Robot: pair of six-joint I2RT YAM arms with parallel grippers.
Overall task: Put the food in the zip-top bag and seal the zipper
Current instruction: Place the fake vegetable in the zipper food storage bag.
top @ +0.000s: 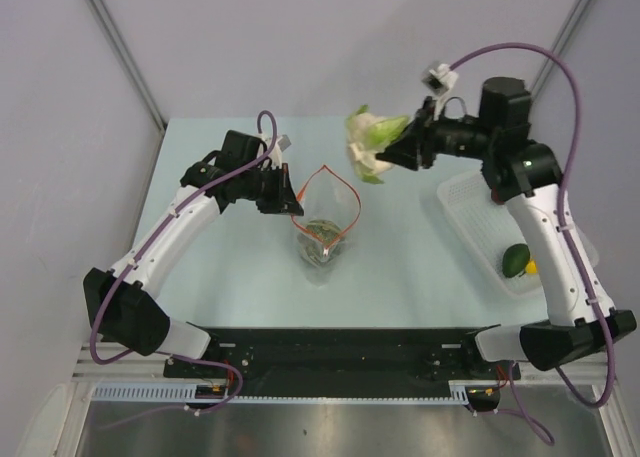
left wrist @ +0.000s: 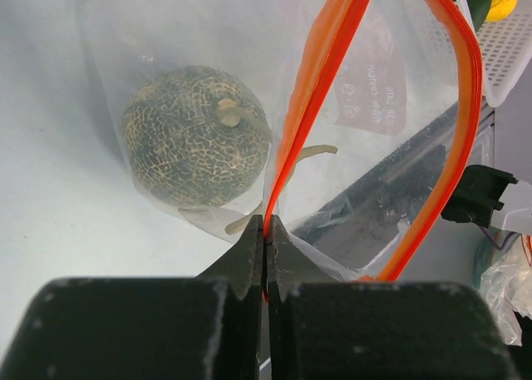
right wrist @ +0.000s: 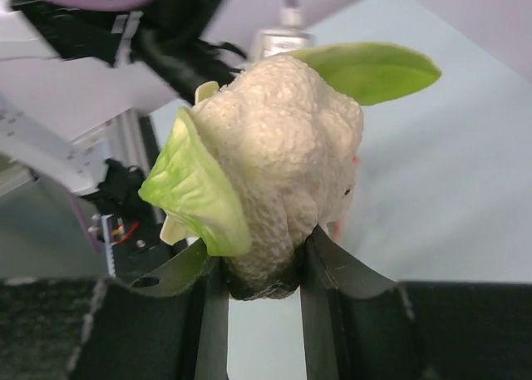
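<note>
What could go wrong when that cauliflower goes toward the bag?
1. The cauliflower, leaves spread, looks wide for the bag mouth and may snag the zipper.
2. The left pincer pinches only the thin zipper strip; a bump might pull it free and collapse the bag.

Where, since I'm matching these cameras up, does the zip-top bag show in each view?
Top external: zip-top bag at table centre, mouth open, left end effector pinching its zipper.
Left wrist: fills most of the frame, a dark green melon inside.
Right wrist: not seen; the cauliflower in the right end effector blocks the middle.
Shared landmark: white basket, right side in top external, top right corner in left wrist.
</note>
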